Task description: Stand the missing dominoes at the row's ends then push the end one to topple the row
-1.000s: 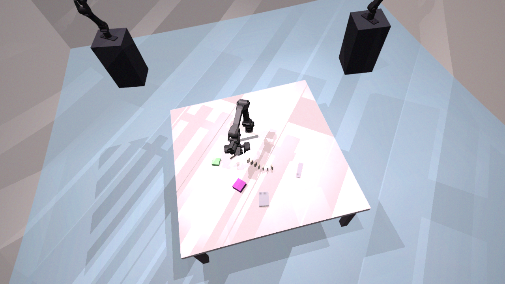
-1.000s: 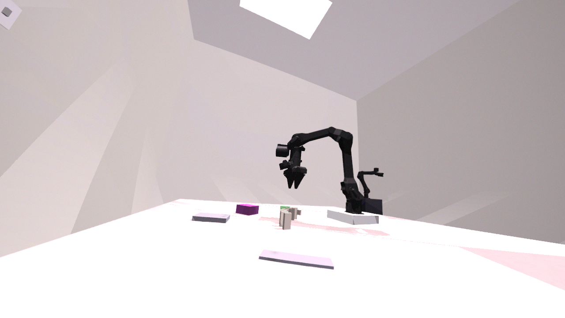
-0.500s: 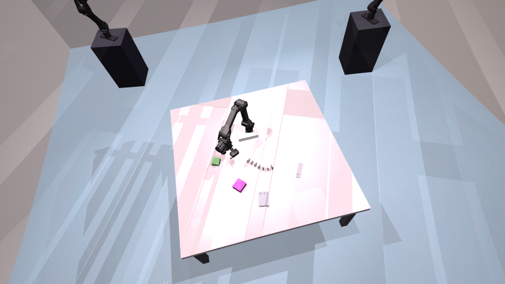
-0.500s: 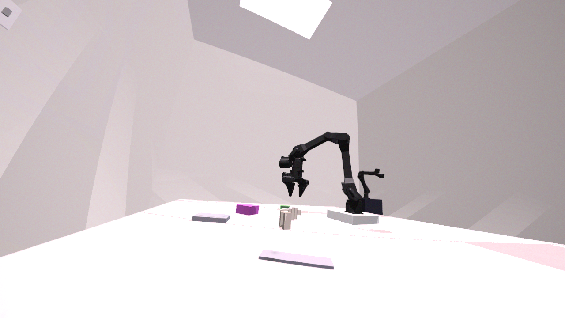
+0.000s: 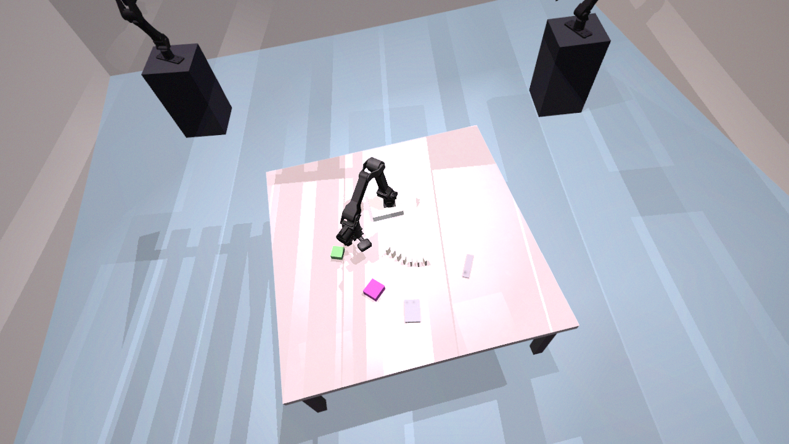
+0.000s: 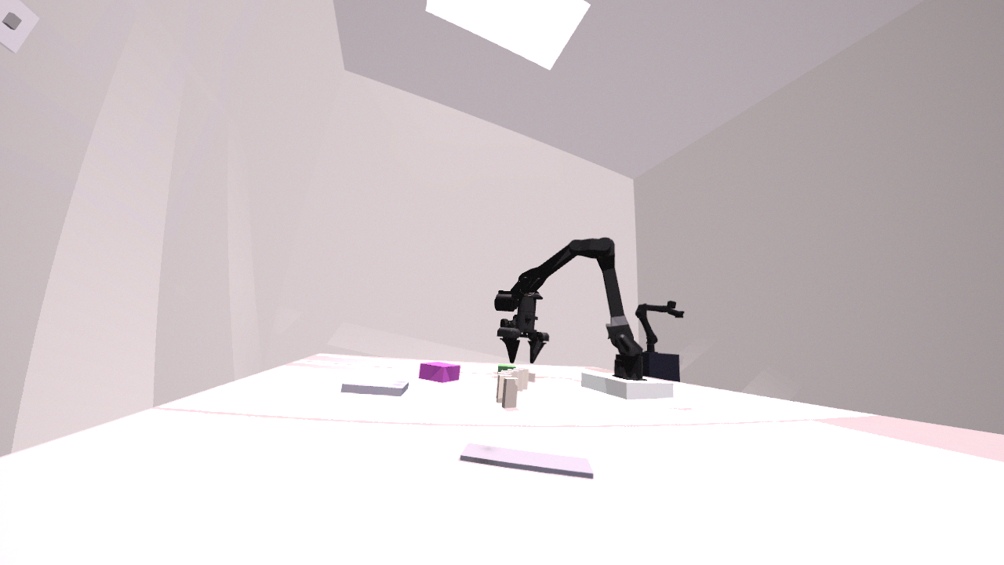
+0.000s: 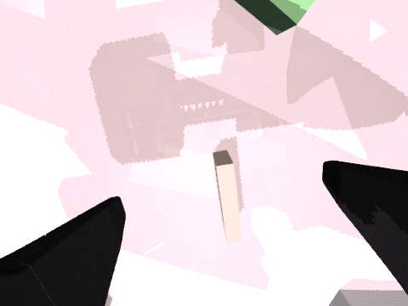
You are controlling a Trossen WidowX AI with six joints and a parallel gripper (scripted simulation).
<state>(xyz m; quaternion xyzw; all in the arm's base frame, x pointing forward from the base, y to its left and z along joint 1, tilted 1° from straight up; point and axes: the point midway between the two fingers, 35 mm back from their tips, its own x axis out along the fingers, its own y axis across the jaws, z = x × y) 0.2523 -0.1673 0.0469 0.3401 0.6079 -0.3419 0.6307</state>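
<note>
My gripper [image 6: 522,360] [image 7: 224,189] is open and empty, pointing down above the table. One loose domino [image 6: 531,377] [image 7: 229,200] lies below and between the spread fingers, its long side running away from the base; the arm hides it in the top view. A curved row of several standing dominoes [image 5: 399,258] [image 6: 510,393] is to the right of the gripper in the top view. In the wrist view only a small pale corner shows behind the left finger at the bottom edge.
A green block [image 5: 337,253] [image 7: 285,14] is left of the loose domino. A magenta block [image 5: 373,289] [image 6: 439,371] lies nearer the front. Two flat pale slabs lie beyond, a wide one [image 5: 412,311] [image 6: 374,388] and a narrow one [image 5: 468,266] [image 6: 526,461]. The arm's grey base plate [image 5: 388,214] is behind.
</note>
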